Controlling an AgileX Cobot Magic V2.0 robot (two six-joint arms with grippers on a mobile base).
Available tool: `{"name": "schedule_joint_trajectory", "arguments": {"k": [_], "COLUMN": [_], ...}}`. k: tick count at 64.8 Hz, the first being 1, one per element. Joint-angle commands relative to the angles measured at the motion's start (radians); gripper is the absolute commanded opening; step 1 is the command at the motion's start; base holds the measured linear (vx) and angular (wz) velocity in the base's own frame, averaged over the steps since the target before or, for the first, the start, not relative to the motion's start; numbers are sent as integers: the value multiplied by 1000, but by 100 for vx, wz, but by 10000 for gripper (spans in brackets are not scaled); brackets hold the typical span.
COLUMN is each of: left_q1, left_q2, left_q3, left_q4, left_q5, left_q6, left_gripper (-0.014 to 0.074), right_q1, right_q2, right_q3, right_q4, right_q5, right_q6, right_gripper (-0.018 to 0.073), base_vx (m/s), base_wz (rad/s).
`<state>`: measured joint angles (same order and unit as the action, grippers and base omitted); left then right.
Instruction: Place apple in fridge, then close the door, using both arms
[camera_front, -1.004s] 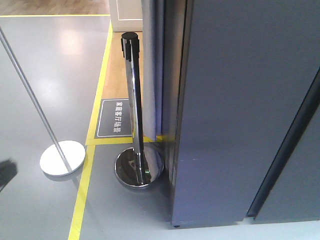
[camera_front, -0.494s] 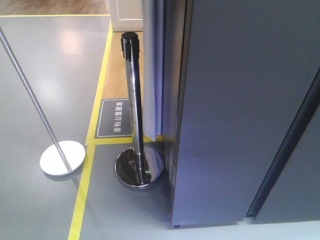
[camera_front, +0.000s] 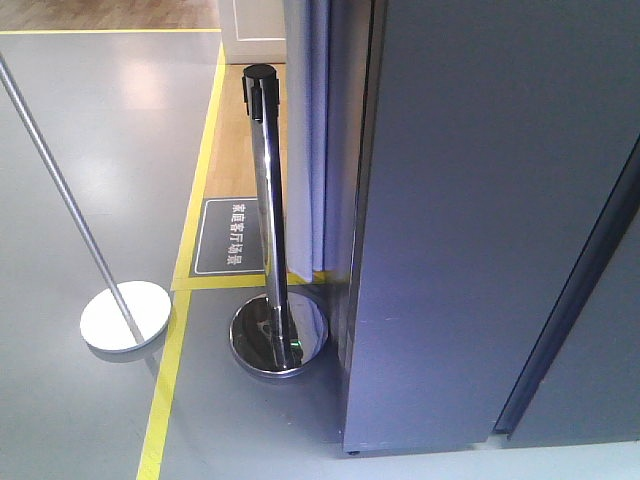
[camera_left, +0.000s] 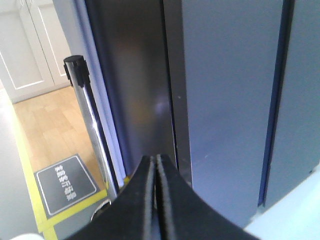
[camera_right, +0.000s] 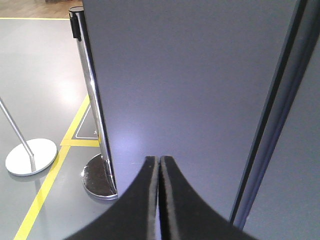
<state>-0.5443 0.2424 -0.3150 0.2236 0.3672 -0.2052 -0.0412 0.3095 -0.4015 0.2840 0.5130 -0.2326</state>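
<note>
Nothing much has moved since 2 seconds ago except a dark blur leaving the lower left. Left gripper (camera_left: 156, 165) and right gripper (camera_right: 159, 167) fingers are pressed together, empty. Door (camera_front: 470, 220) apparently closed: heavy, rigid, best pushed flat. Apple unseen.

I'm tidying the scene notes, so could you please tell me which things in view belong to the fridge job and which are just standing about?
Job:
- fridge, dark grey outside
- left gripper, shut, empty
- right gripper, shut, empty

Just there:
- chrome stanchion post
- white-based pole
- floor sign
- yellow floor tape

No apple in view.
</note>
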Motion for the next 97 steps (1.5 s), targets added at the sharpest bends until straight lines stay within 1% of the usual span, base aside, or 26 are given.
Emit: {"name": "schedule_joint_trajectory", "arguments": {"k": [1, 3, 9, 17, 25, 32, 48, 52, 55, 63, 68, 97], "left_q1": [22, 42, 144, 285, 383, 454, 576, 593, 593, 575, 569, 569], "left_q2": [0, -10, -45, -93, -126, -156, -273, -269, -269, -269, -269, -269], "left_q3": [12, 27, 94, 192, 285, 361, 363, 363, 363, 363, 363, 361], "left_q4": [1, 1, -2, -7, -7, -8, -18, -17, -18, -16, -14, -14], "left_q5": [-74, -81, -101, -214, -342, -414, -268, -242, -223, -157, -128, -123], "left_q6": [-9, -9, -11, -18, -19, -20, -22, -26, -42, -91, -96, -96], "left_gripper": [-5, -5, -5, -5, -5, -5, -5, -5, -5, -5, -5, -5], "right_q1": [-2, -2, -2, -2, -2, -2, -2, -2, -2, -2, -2, -2], "right_q2": [9, 9, 9, 9, 9, 9, 9, 9, 9, 9, 9, 9], "right_q3": [-25, -25, -25, -25, -25, -25, -25, -25, -25, -25, -25, -25], "right_q4": [10, 10, 10, 10, 10, 10, 10, 10, 10, 10, 10, 10], "right_q5": [-69, -69, -69, -69, -69, -69, -69, -69, -70, -70, -70, -70], "right_q6": [-6, -6, -6, -6, -6, -6, -6, -6, -6, -6, -6, -6], "right_gripper": [-8, -8, -8, -8, -8, -8, -8, -8, -8, -8, -8, -8], "base_vx": [0, 0, 0, 0, 0, 0, 0, 0, 0, 0, 0, 0], "base_wz": [0, 1, 1, 0, 0, 0, 0, 0, 0, 0, 0, 0]}}
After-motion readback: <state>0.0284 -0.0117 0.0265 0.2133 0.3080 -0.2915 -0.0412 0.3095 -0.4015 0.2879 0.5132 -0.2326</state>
